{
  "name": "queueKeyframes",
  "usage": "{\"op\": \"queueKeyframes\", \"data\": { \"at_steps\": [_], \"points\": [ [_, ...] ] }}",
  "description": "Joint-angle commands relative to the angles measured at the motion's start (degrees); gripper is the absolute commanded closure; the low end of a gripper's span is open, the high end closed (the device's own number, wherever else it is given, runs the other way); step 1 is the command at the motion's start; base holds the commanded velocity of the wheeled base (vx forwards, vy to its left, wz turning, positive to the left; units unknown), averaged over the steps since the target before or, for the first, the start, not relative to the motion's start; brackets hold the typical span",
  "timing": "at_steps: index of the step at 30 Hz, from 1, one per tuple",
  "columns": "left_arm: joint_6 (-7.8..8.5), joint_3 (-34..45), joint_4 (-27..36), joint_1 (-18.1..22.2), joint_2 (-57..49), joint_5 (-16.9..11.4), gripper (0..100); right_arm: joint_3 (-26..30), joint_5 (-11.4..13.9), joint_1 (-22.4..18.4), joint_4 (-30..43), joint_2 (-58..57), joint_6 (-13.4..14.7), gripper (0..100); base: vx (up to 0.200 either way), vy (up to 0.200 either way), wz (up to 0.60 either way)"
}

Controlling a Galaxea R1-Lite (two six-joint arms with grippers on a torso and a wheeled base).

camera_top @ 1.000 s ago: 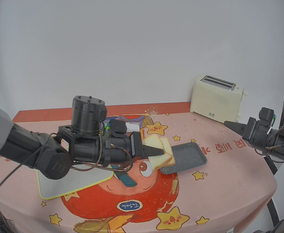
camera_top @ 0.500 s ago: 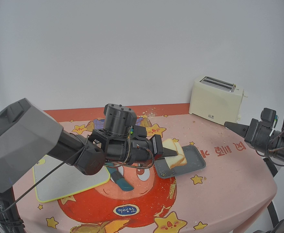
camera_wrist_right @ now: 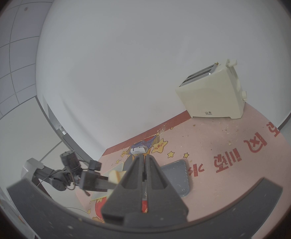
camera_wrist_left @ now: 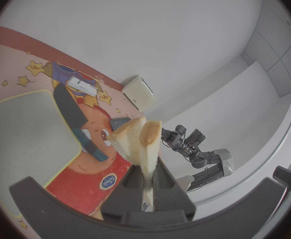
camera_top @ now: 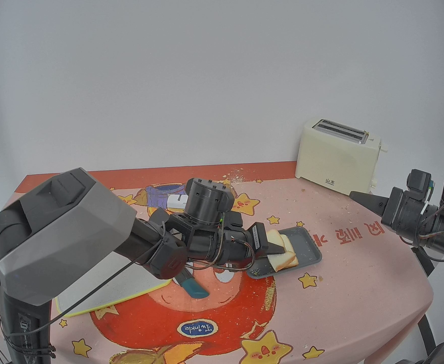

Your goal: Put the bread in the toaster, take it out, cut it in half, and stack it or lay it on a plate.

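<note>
Two halves of bread [camera_top: 287,260] are being pinched together in the left gripper [camera_top: 281,250], its jaws standing narrow on one end of the slices. The halves are hanging tilted just over the near-left end of the grey plate [camera_top: 309,245]; whether they are touching it cannot be told. To do the laying well, the arm should be lowering until the bread is resting on the plate, then opening gently and backing out to the left, so both halves are landing inside the rim. The right gripper [camera_top: 356,195], fingers pressed together and apparently empty, is waiting near the toaster [camera_top: 338,160], well apart from the plate. The knife [camera_top: 191,285] is lying beside the cutting board [camera_top: 105,289].
</note>
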Motion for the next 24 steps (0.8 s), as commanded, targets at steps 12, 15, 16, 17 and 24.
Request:
{"op": "queueKeyframes", "data": {
  "at_steps": [12,15,16,17,24],
  "points": [
    [-2.65,-0.99,0.15,0.34,-0.09,1.55,0,0.06,0.03,0.08,-0.01,-0.22,-0.11,100,0.0,0.0,0.0],
    [-2.3,-0.81,0.32,0.25,-0.18,3.75,0,0.15,-0.06,0.08,0.08,-0.13,-0.9,100,0.0,0.0,0.0],
    [-2.3,-0.81,0.5,0.25,-0.26,4.45,0,0.15,-0.06,0.08,0.08,-0.13,-1.25,100,0.0,0.0,0.0],
    [-2.21,-0.99,0.94,0.25,-0.26,5.59,0,0.15,-0.15,0.08,0.08,-0.04,-2.04,100,0.0,0.0,0.0],
    [0.16,-1.6,7.44,-0.01,-3.87,11.31,0,0.5,-0.15,0.08,-0.01,-0.04,-3.18,100,0.0,0.0,0.0]
  ]
}}
